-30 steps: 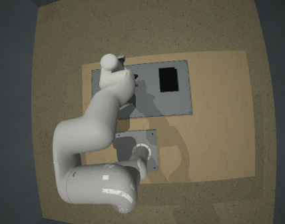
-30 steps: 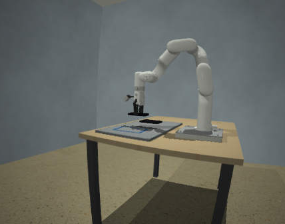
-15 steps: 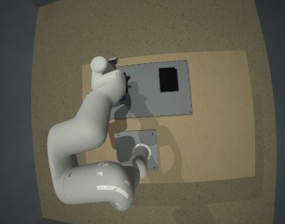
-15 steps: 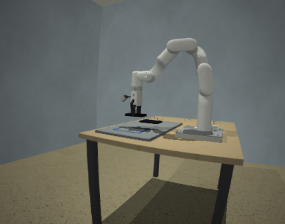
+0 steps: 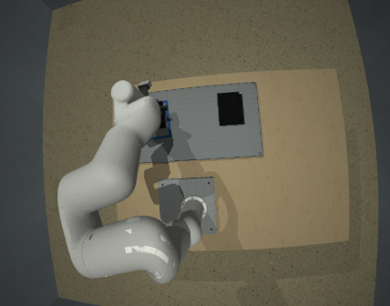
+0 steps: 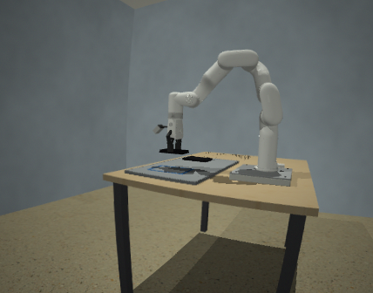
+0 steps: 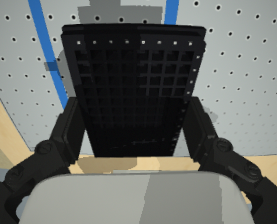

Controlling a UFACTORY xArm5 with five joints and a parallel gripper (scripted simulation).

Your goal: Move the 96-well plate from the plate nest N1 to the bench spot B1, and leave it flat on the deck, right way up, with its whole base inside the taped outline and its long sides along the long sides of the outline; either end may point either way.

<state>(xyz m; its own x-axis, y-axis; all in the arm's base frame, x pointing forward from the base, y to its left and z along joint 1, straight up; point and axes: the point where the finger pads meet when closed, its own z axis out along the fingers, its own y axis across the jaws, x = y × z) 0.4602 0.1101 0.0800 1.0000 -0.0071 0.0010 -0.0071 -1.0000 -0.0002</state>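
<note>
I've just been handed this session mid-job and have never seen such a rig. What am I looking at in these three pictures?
A white robot arm is bolted to a wooden table. One picture looks straight down, one from the side, and one from a camera on the arm's wrist. On the table lies a grey perforated deck with a blue taped outline and a black plate nest. The end effector, two black fingers, is shut on a black 96-well plate, holding it in the air above the blue outline.

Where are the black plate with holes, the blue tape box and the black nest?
Black 96-well plate (image 7: 132, 92): wrist view, its gridded top.
Blue taped outline (image 7: 34, 3): wrist view, left strip.
Black plate nest (image 5: 230, 108): top view, its middle.
</note>
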